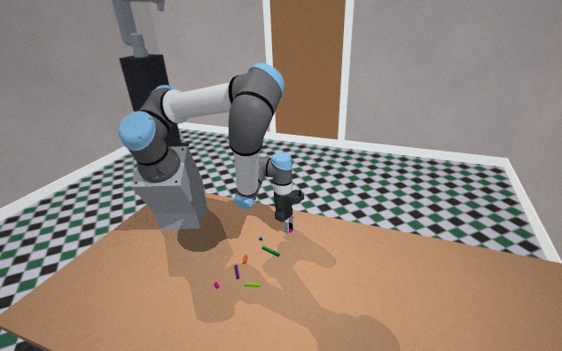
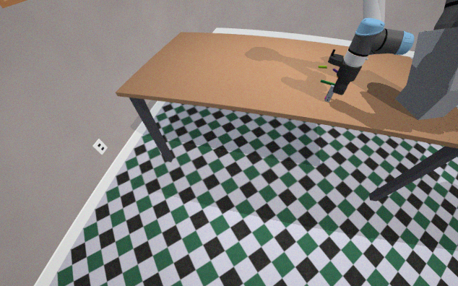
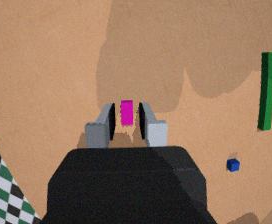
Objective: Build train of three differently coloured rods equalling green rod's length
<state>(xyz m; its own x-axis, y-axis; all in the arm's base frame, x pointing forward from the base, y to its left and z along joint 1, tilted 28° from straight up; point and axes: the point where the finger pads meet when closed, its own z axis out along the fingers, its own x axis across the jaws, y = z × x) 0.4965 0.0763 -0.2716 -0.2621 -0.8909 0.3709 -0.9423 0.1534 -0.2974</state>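
Your gripper (image 1: 289, 227) (image 2: 329, 98) (image 3: 127, 114) is partly open, its two fingers standing apart with nothing clamped between them. You have it pointing down over the wooden table (image 1: 434, 292) (image 2: 209, 72) (image 3: 32, 45), at the end of the rods nearest the door side in the top view. In the wrist view, a magenta rod (image 1: 291, 230) (image 3: 127, 113) shows in line with the opening between the fingers, with a strip of table visible on either side of it. Its long sides run roughly parallel to the inner faces of the fingers. You cannot tell from these views exactly how high the fingertips are above the table.

The green rod (image 1: 270, 251) (image 2: 327, 82) (image 3: 267, 91), your length to match, lies flat, well apart from that magenta rod. The small blue rod (image 1: 261, 238) (image 3: 233, 165) lies near one end of the green one, not touching it. Farther along in the top view you have an orange rod (image 1: 245, 259), with a purple rod (image 1: 237, 272) (image 2: 335, 71) near it at a different angle. Beyond them lie a lime rod (image 1: 253, 284) (image 2: 322, 66) and a second magenta rod (image 1: 216, 285), on opposite sides of the purple one's line and apart from each other. You have no three rods joined end to end: the train is unmade.
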